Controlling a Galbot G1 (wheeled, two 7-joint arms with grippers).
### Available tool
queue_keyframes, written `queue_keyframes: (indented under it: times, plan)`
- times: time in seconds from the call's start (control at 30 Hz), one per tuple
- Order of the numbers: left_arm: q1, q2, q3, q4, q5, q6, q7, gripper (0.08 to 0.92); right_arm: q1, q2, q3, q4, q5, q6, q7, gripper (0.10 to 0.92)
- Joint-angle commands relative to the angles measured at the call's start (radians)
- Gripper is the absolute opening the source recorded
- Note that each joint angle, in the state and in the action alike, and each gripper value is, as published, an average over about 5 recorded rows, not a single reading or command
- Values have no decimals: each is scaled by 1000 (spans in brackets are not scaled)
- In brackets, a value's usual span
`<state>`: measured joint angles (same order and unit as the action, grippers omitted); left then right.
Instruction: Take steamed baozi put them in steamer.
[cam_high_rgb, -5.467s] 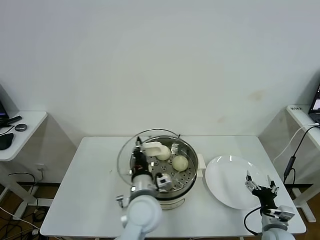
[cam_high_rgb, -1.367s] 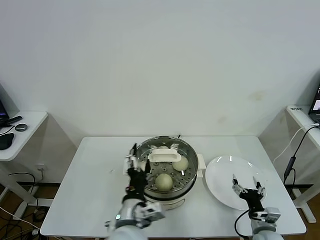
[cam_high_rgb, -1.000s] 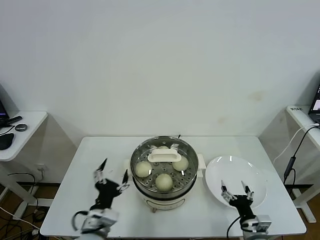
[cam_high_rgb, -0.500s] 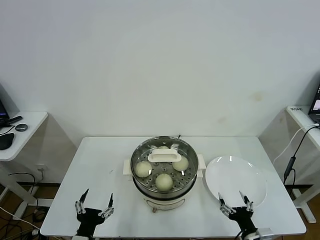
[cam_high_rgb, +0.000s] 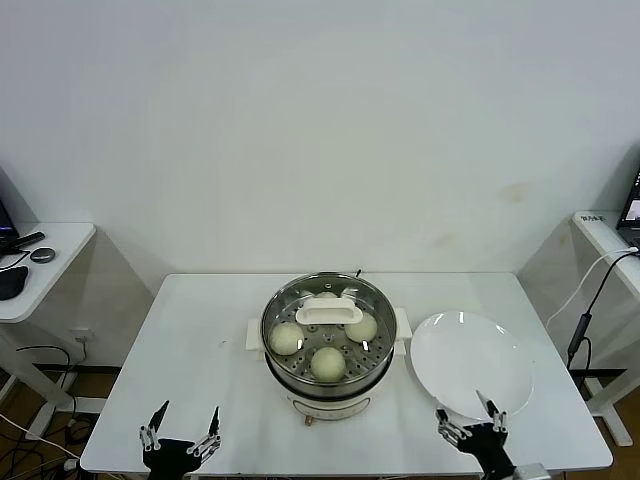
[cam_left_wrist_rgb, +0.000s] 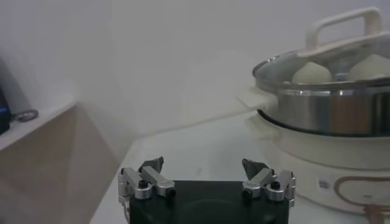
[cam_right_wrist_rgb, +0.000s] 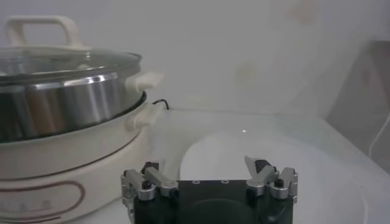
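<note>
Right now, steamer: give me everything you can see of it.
The steamer is a round shiny steel pot on a white base with side handles, standing upright mid-table, left of the plate. A glass lid with a white handle sits closed on it. Through the glass, baozi rest on the perforated tray; three show clearly, a fourth is partly hidden behind the handle. Both pincers stand clear of it.

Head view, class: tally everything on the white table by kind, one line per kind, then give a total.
Steamed baozi: 4, at and, the last half hidden behind the lid handle
Steamer: 1
Glass lid: 1
White plate: 1
Total: 7
</note>
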<state>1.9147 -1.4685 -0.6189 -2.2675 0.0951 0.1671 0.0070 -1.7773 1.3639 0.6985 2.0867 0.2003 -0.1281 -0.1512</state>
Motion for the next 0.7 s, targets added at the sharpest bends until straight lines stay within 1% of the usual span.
queue_keyframes:
  times: [0.03,0.27,0.7]
  plan:
    - [47,26,-7,-38,-31,12,-10,823,-33,0,23,65,-44,-50,-22,823]
    - [28,-1,-10,-46,-19,9,-17,823,-23,12,16,62,-42,-60,4,823]
    - [30,-4,-4,-57,-9,-3,-27,823,-13,29,-19,50,-70,-51,20,823]
